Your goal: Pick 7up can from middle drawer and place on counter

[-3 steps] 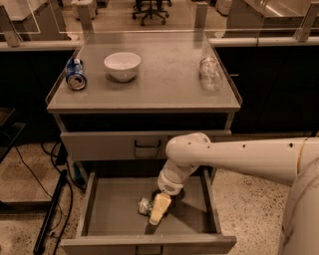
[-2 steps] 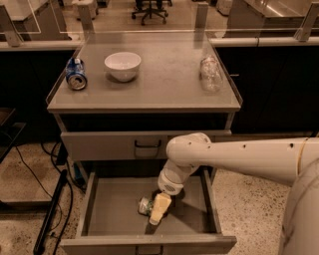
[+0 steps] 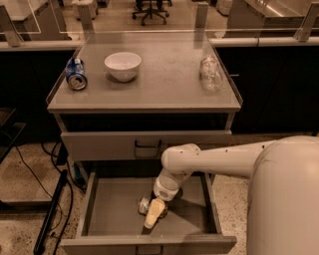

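Above a speckled floor, inside the open middle drawer (image 3: 114, 215), the gripper (image 3: 154, 215) sits right against the 7up can (image 3: 144, 204), its hold impossible to tell, while the counter (image 3: 164, 87) above carries a blue can (image 3: 76, 74), a white bowl (image 3: 122, 65) and a clear glass jar (image 3: 210, 73).

I'm watching a grey cabinet (image 3: 144, 145) that stands on a speckled terrazzo floor (image 3: 27, 174). Dark panelled fronts (image 3: 274, 84) run off to either side of it under a pale ledge (image 3: 264, 42), and black cables (image 3: 50, 219) trail over the floor at its left. Behind the cabinet I can make out the wheeled base of an office chair (image 3: 149, 10), all of it in warm, dim light, and the hand (image 3: 151, 214) sits low at the cabinet's front.
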`<state>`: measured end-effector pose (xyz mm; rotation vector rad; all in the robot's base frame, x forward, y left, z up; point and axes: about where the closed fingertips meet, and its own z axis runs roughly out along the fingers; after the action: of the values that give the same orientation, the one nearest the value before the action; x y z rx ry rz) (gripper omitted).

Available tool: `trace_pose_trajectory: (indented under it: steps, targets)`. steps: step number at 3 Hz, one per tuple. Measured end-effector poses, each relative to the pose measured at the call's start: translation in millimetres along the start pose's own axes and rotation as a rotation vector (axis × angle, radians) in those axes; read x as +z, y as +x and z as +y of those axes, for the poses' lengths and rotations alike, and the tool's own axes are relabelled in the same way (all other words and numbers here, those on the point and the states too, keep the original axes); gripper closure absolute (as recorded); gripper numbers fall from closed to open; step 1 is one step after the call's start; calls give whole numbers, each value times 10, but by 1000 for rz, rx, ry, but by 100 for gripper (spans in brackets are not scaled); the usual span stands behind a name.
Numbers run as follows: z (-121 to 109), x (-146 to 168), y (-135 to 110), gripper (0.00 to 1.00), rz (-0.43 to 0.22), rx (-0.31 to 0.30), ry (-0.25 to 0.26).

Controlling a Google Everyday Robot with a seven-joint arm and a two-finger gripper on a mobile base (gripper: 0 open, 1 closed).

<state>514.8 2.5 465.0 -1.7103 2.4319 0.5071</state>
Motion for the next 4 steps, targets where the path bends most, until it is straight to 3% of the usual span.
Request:
trace_pose_trajectory:
  steps: [2,3,4]
  targets:
    - [-76,159,58,0,-12,30,-32]
    - [-275,355,168,0,-2,72,-9]
    - [-283,370,174,0,0,75,-8]
